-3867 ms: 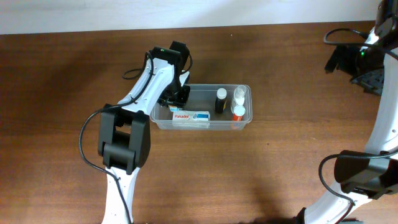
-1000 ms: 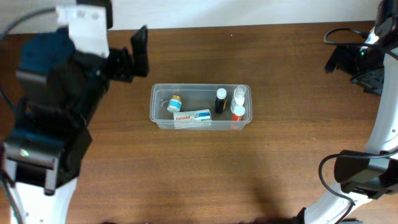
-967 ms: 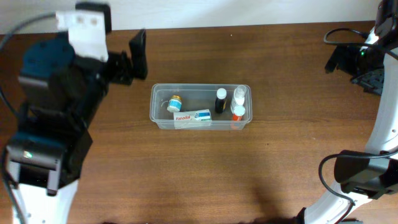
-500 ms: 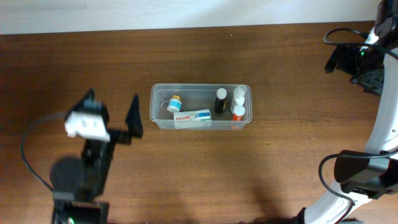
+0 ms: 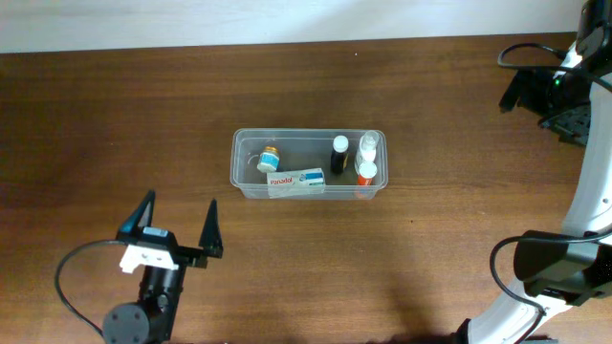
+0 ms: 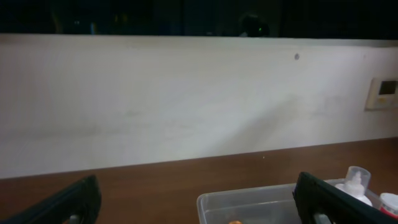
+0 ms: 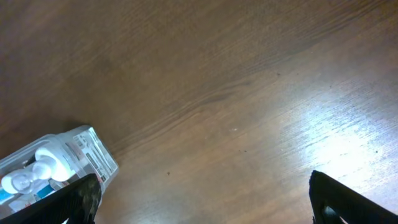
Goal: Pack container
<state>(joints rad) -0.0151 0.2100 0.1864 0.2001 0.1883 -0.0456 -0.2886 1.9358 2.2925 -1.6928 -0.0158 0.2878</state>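
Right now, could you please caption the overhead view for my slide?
Clear container holding small bottles and a box; the open left gripper sits apart, empty.

The surface (image 5: 430, 248) is brown with wood grain, the container (image 5: 235, 168) clear, the box (image 5: 295, 180) white with blue and red print, and the bottles black (image 5: 339, 155), white-capped (image 5: 368, 145), orange-red (image 5: 364, 175) and blue-and-gold (image 5: 269, 159).

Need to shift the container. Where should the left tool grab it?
Probably the rim of the container on its left short wall, coming straight down with one finger inside, one outside. The wall is thin and upright, and that end holds only the small bottle and one end of the box, set back from it.
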